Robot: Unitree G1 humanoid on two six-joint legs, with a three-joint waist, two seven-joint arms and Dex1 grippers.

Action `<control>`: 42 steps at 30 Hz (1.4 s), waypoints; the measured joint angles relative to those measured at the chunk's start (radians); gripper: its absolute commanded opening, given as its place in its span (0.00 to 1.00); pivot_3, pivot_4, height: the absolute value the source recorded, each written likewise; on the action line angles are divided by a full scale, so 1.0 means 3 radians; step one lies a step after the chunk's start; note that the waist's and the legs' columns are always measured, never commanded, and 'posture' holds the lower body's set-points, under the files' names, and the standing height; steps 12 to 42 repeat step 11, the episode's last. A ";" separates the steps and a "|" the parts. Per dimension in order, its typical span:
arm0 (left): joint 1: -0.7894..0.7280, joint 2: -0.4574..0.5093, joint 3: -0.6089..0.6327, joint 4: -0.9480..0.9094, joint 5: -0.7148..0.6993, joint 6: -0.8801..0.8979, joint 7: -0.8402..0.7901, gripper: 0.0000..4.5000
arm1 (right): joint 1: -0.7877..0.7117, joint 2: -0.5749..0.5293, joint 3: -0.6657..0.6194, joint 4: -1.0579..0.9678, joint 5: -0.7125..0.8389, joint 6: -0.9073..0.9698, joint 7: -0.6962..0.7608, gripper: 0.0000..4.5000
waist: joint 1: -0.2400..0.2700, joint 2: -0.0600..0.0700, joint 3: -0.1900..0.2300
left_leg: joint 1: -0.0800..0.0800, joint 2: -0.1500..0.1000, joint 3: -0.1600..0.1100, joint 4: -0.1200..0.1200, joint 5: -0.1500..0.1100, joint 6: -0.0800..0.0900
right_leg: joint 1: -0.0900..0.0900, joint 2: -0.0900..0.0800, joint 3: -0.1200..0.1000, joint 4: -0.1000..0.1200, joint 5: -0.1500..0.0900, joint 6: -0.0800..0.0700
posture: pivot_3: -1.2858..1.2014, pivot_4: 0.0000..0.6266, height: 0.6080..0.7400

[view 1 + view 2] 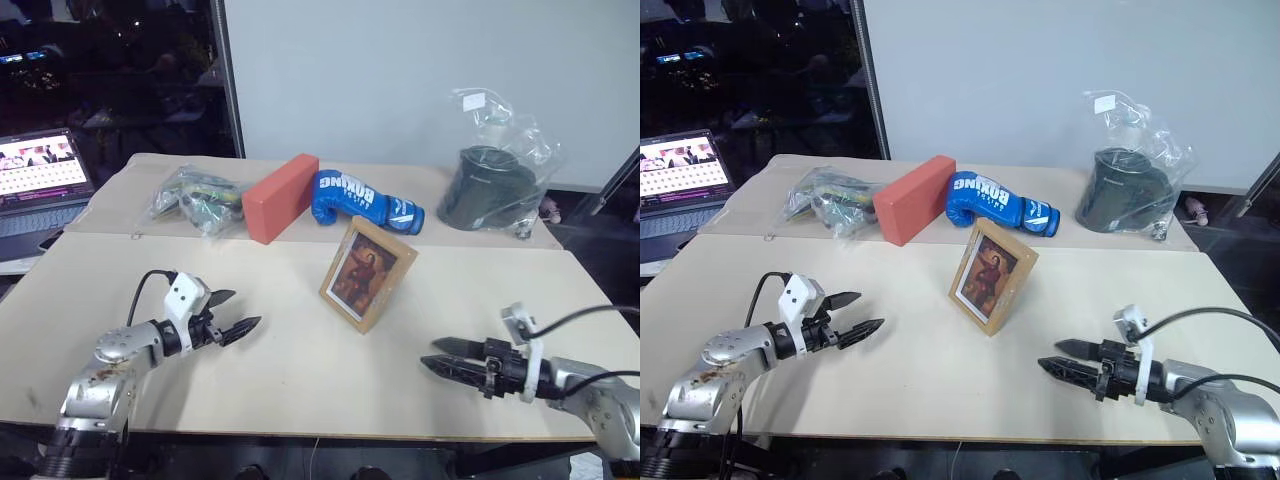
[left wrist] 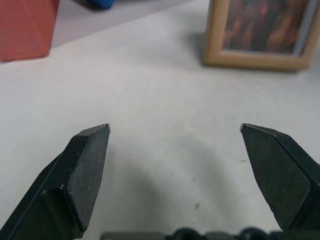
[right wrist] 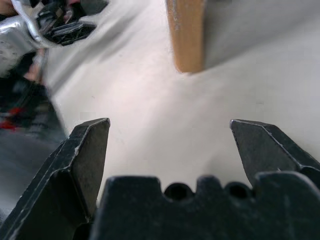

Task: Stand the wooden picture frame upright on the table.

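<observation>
As seen through the left eye, the wooden picture frame (image 1: 367, 273) stands upright near the middle of the surface (image 1: 300, 380), its portrait side facing the robot and its long axis running up and down with a slight backward lean. The left tool (image 1: 240, 312) sits well to the frame's left and the right tool (image 1: 430, 354) lower and to its right; both are spread wide, empty, and apart from the frame. Behind it lie a red-orange block (image 1: 280, 197), a blue boxing glove (image 1: 362, 202) and two bagged items.

Through the right eye, the same layout holds: the frame (image 1: 992, 275) lies between the two tools, and neither looks clearly nearer (a judgement only).

From the left wrist, the frame's lower edge (image 2: 260, 32) lies ahead and off to one side of the widely parted fingers (image 2: 85, 170), with bare surface between.

From the right wrist, one wooden corner of the frame (image 3: 186, 35) lies ahead of the open fingers (image 3: 82, 160), again untouched. The task looks complete, so any further move would be withdrawal rather than grasping.
</observation>
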 measured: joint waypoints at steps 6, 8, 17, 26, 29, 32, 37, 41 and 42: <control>-0.0039 -0.0230 -0.0086 0.0022 0.0168 -0.0034 0.0298 1.00 | -0.0051 0.0452 -0.0181 -0.0133 -0.0640 -0.0938 -0.0937 1.00 | 0.0013 0.0000 0.0000 | -0.0003 0.0000 0.0000 0.0000 0.0000 0.0000 | 0.0000 0.0000 0.0000 0.0000 0.0001 0.0000 | 0.52 0.24 0.90; -0.0093 -0.0254 -0.0104 0.0045 0.0173 -0.0039 0.0311 1.00 | -0.0040 0.0493 -0.0144 -0.0171 -0.0682 -0.0986 -0.1034 1.00 | 0.0022 0.0001 0.0000 | -0.0004 0.0000 0.0000 -0.0002 0.0000 0.0000 | 0.0000 0.0000 0.0000 -0.0001 0.0001 -0.0001 | 0.52 0.24 0.90; -0.0141 -0.0263 -0.0105 0.0082 0.0166 -0.0040 0.0315 1.00 | -0.0035 0.0493 -0.0079 -0.0188 -0.0747 -0.1019 -0.1098 1.00 | 0.0026 0.0001 -0.0001 | -0.0005 0.0000 0.0000 -0.0002 0.0000 0.0000 | 0.0000 0.0000 0.0000 -0.0001 0.0001 -0.0002 | 0.52 0.24 0.90; -0.0141 -0.0263 -0.0105 0.0082 0.0166 -0.0040 0.0315 1.00 | -0.0035 0.0493 -0.0079 -0.0188 -0.0747 -0.1019 -0.1098 1.00 | 0.0026 0.0001 -0.0001 | -0.0005 0.0000 0.0000 -0.0002 0.0000 0.0000 | 0.0000 0.0000 0.0000 -0.0001 0.0001 -0.0002 | 0.52 0.24 0.90; -0.0141 -0.0263 -0.0105 0.0082 0.0166 -0.0040 0.0315 1.00 | -0.0035 0.0493 -0.0079 -0.0188 -0.0747 -0.1019 -0.1098 1.00 | 0.0026 0.0001 -0.0001 | -0.0005 0.0000 0.0000 -0.0002 0.0000 0.0000 | 0.0000 0.0000 0.0000 -0.0001 0.0001 -0.0002 | 0.52 0.24 0.90; -0.0141 -0.0263 -0.0105 0.0082 0.0166 -0.0040 0.0315 1.00 | -0.0035 0.0493 -0.0079 -0.0188 -0.0747 -0.1019 -0.1098 1.00 | 0.0026 0.0001 -0.0001 | -0.0005 0.0000 0.0000 -0.0002 0.0000 0.0000 | 0.0000 0.0000 0.0000 -0.0001 0.0001 -0.0002 | 0.52 0.24 0.90; -0.0141 -0.0263 -0.0105 0.0082 0.0166 -0.0040 0.0315 1.00 | -0.0035 0.0493 -0.0079 -0.0188 -0.0747 -0.1019 -0.1098 1.00 | 0.0026 0.0001 -0.0001 | -0.0005 0.0000 0.0000 -0.0002 0.0000 0.0000 | 0.0000 0.0000 0.0000 -0.0001 0.0001 -0.0002 | 0.52 0.24 0.90; -0.0141 -0.0263 -0.0105 0.0082 0.0166 -0.0040 0.0315 1.00 | -0.0035 0.0493 -0.0079 -0.0188 -0.0747 -0.1019 -0.1098 1.00 | 0.0026 0.0001 -0.0001 | -0.0005 0.0000 0.0000 -0.0002 0.0000 0.0000 | 0.0000 0.0000 0.0000 -0.0001 0.0001 -0.0002 | 0.52 0.24 0.90; -0.0141 -0.0263 -0.0105 0.0082 0.0166 -0.0040 0.0315 1.00 | -0.0035 0.0493 -0.0079 -0.0188 -0.0747 -0.1019 -0.1098 1.00 | 0.0026 0.0001 -0.0001 | -0.0005 0.0000 0.0000 -0.0002 0.0000 0.0000 | 0.0000 0.0000 0.0000 -0.0001 0.0001 -0.0002 | 0.52 0.24 0.90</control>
